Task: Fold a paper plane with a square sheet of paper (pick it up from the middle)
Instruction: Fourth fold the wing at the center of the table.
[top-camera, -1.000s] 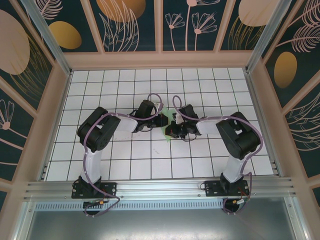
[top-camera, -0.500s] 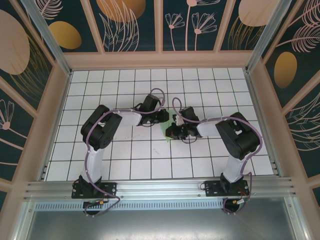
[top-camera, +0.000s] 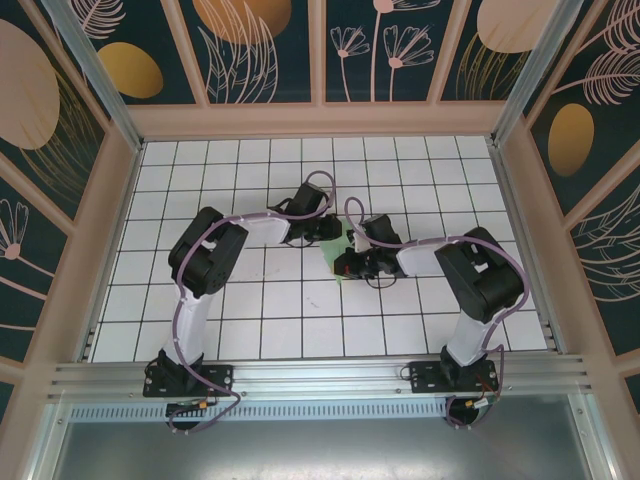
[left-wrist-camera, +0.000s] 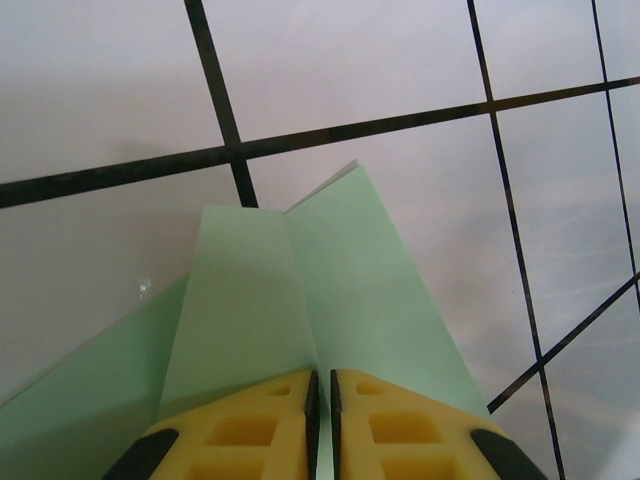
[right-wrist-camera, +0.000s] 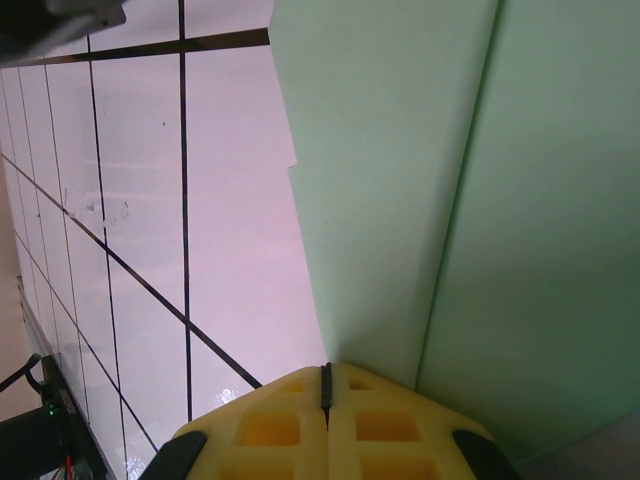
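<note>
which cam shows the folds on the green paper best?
Left wrist: the green paper shows two overlapping flaps, the crease between them and a pointed tip. Right wrist gives a close crop with one crease; top external gives a small, mostly covered sliver.

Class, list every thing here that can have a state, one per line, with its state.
sheet of paper: partly folded, creased, not yet a plane.
left gripper: slightly open at the sheet's centre fold.
right gripper: shut, apparently pinching the sheet's edge.

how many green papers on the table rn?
1. A folded green paper is mid-table, pinched by the right fingers, with the left fingers slightly apart at its fold. Another could be hidden beneath the arms.
</note>
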